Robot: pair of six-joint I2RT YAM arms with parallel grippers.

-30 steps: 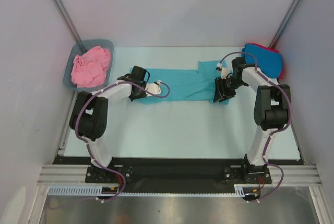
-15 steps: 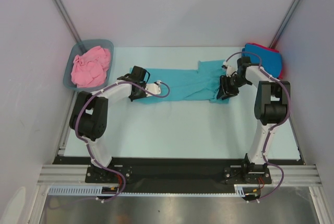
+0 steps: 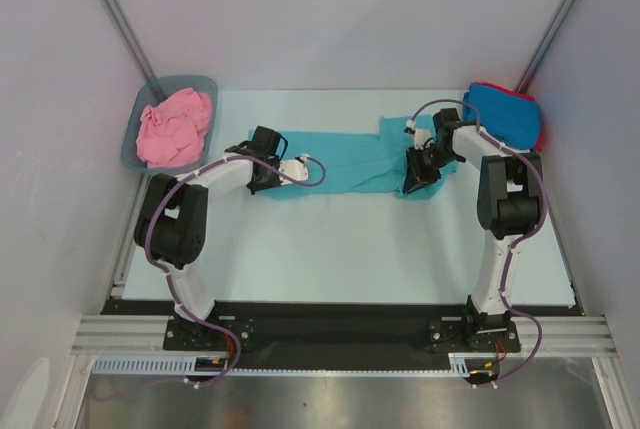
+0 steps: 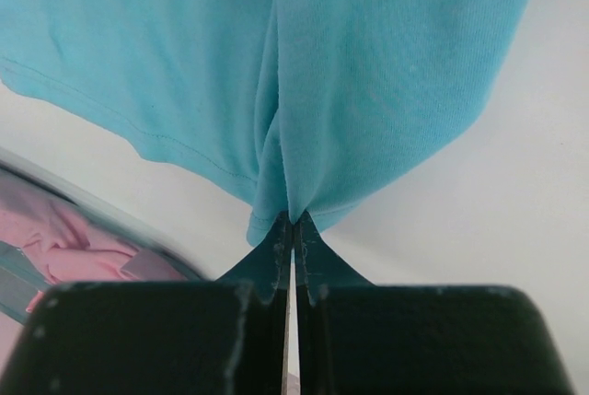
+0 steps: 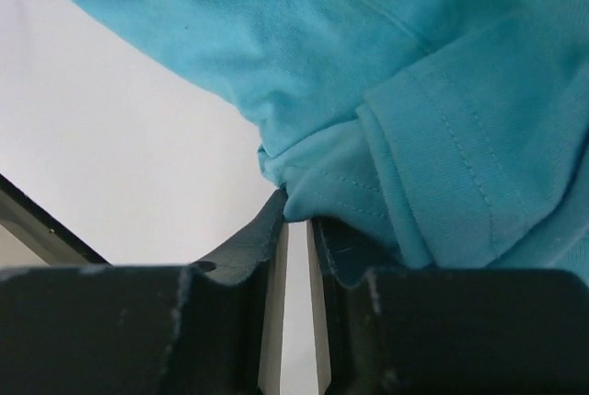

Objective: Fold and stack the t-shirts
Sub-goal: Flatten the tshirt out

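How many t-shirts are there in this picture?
4: teal t-shirt stretched across mid-table; pink t-shirt crumpled in the tub, far left; bright blue t-shirt lying on red t-shirt, far right. Others may be hidden underneath.

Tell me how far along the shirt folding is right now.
Done, it seems: the blue shirt lies folded on the red shirt at the far right. In hand: the teal shirt, stretched into a long strip, with the left gripper and right gripper each shut on one end. Left: finishing that fold, stacking it, then the pink shirt, crumpled in the tub.
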